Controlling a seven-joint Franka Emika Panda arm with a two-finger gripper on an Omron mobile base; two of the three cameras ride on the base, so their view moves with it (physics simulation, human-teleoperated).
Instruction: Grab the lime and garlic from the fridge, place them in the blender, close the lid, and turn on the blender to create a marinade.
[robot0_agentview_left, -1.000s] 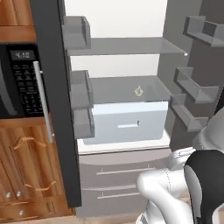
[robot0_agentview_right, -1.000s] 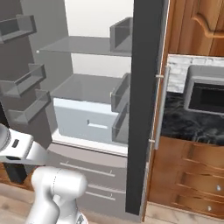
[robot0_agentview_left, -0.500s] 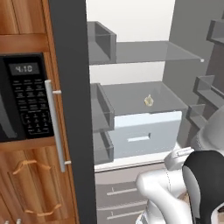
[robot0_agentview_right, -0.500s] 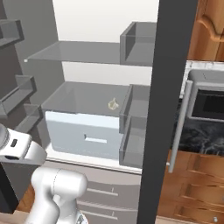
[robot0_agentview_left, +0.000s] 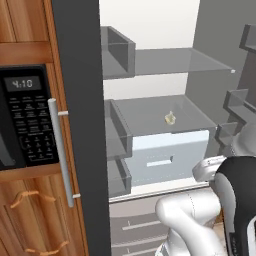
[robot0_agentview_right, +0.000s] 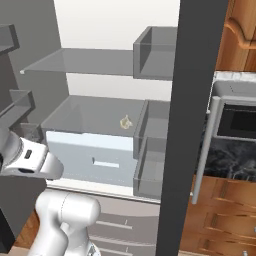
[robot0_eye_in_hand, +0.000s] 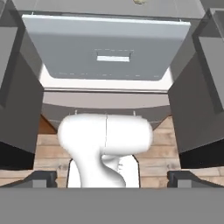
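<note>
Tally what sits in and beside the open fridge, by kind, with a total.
Garlic bulb on the middle shelf: 1
White drawer below that shelf: 1
Glass shelves in the fridge body: 2
Microwave beside the fridge: 1
Total: 5

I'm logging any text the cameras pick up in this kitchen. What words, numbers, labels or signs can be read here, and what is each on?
"4:10": on the lit display of the black microwave, at the top of its control panel, in the left base view.
The microwave's keypad buttons carry small marks, too small and blurred to read.
No readable text on the fridge, its drawer or its shelves.
</note>
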